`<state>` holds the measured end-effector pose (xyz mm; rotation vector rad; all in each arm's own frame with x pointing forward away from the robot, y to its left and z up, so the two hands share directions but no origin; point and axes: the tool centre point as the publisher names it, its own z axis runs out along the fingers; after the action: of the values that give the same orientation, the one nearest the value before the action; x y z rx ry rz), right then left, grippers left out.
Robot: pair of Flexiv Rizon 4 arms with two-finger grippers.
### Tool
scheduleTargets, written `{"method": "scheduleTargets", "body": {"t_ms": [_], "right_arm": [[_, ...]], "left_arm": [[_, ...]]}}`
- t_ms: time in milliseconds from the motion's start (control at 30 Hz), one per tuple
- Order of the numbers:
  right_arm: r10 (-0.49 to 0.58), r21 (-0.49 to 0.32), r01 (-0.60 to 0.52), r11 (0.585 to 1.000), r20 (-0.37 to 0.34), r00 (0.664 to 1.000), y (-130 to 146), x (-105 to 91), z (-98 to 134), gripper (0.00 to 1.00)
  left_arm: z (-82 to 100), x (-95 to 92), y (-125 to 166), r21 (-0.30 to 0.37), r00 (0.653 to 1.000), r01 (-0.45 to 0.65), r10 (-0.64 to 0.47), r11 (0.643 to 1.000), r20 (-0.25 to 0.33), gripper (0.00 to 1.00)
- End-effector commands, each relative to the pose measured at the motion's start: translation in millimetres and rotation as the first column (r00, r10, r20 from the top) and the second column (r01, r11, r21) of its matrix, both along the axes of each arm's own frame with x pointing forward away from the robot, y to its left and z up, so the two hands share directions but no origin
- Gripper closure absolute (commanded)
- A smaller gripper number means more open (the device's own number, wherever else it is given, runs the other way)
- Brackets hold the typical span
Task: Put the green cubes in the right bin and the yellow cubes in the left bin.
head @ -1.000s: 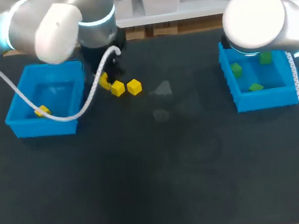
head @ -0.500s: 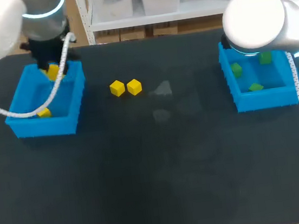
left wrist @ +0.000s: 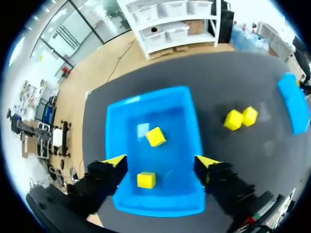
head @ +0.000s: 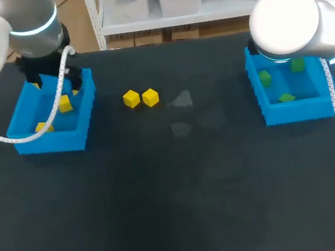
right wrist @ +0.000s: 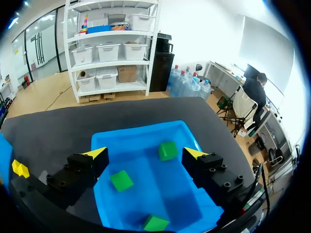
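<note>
Blue left bin (head: 50, 142): it stands by the far left corner of the worktop (head: 178, 210) and holds two yellow cubes.
Yellow cubes in the bin: one cube (head: 64, 104) lies tilted near the middle of the floor, and the other cube (head: 43, 126) lies close to the near wall. The two are apart.
Left gripper (left wrist: 161, 160): we hold our fingers wide apart above the left bin, with nothing between them. In the left wrist view one cube lies under the gap and the tilted one just ahead of it. Neither is touched.
Loose yellow cubes: a left cube (head: 131, 99) and a right cube (head: 150, 97) sit side by side on the bare worktop near its far edge. They are to the right of the left bin and well apart from it. We cannot tell whether they touch.
Right bin (head: 297, 111): it is blue too and stands by the worktop's far right corner.
Green cubes: three are inside the right bin. One (right wrist: 168, 150) is by the far wall, one (right wrist: 121, 180) is by the left wall, and one (right wrist: 155, 223) is nearest us.
Right gripper (right wrist: 146, 153): our fingers are spread wide over the right bin. They are empty and clear of every cube.
</note>
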<state>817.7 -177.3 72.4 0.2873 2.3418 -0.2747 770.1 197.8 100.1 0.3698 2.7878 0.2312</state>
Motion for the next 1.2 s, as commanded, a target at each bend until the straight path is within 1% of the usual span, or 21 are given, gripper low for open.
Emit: {"method": "scheduleTargets", "body": {"t_ms": [33,133,200,233,433,533,567,633,700,1067,1200], "right_arm": [[0.000,-0.001,0.000,1.000,0.000,1.000,0,0.4,0,0.00],[0.000,-0.001,0.000,1.000,0.000,1.000,0,0.4,0,0.00],[0.000,-0.001,0.000,1.000,0.000,1.000,0,0.4,0,0.00],[0.000,-0.001,0.000,1.000,0.000,1.000,0,0.4,0,0.00],[0.000,-0.001,0.000,1.000,0.000,1.000,0,0.4,0,0.00],[0.000,-0.001,0.000,1.000,0.000,1.000,0,0.4,0,0.00],[0.000,-0.001,0.000,1.000,0.000,1.000,0,0.4,0,0.00],[0.000,-0.001,0.000,1.000,0.000,1.000,0,0.4,0,0.00],[0.000,-0.001,0.000,1.000,0.000,1.000,0,0.4,0,0.00],[0.000,-0.001,0.000,1.000,0.000,1.000,0,0.4,0,0.00],[0.000,-0.001,0.000,1.000,0.000,1.000,0,0.4,0,0.00]], "left_arm": [[17.7,-2.7,-15,-0.059,0.997,0.070,-0.069,0.996,0.018,0.00],[25.8,0.0,-40,-0.096,0.988,0.155,-0.154,0.983,0.027,0.00],[26.3,1.9,-58,-0.116,0.978,0.209,-0.208,0.971,0.025,0.00],[25.1,3.1,-66,-0.115,0.973,0.233,-0.232,0.966,0.024,0.00],[3.2,4.6,-112,-0.092,0.938,0.342,-0.346,0.935,-0.034,0.00],[-14.9,2.5,-132,-0.083,0.915,0.388,-0.395,0.918,-0.082,0.00],[-20.9,2.9,-136,-0.085,0.913,0.390,-0.397,0.917,-0.094,0.00],[-33.4,5.0,-142,-0.087,0.907,0.395,-0.403,0.915,-0.124,0.00],[-42.9,8.3,-145,-0.084,0.905,0.395,-0.403,0.915,-0.136,0.00],[-78.3,22.6,-148,-0.053,0.898,0.395,-0.398,0.917,-0.190,0.00],[-91.2,24.1,-146,-0.063,0.895,0.386,-0.390,0.920,-0.216,0.00]]}}
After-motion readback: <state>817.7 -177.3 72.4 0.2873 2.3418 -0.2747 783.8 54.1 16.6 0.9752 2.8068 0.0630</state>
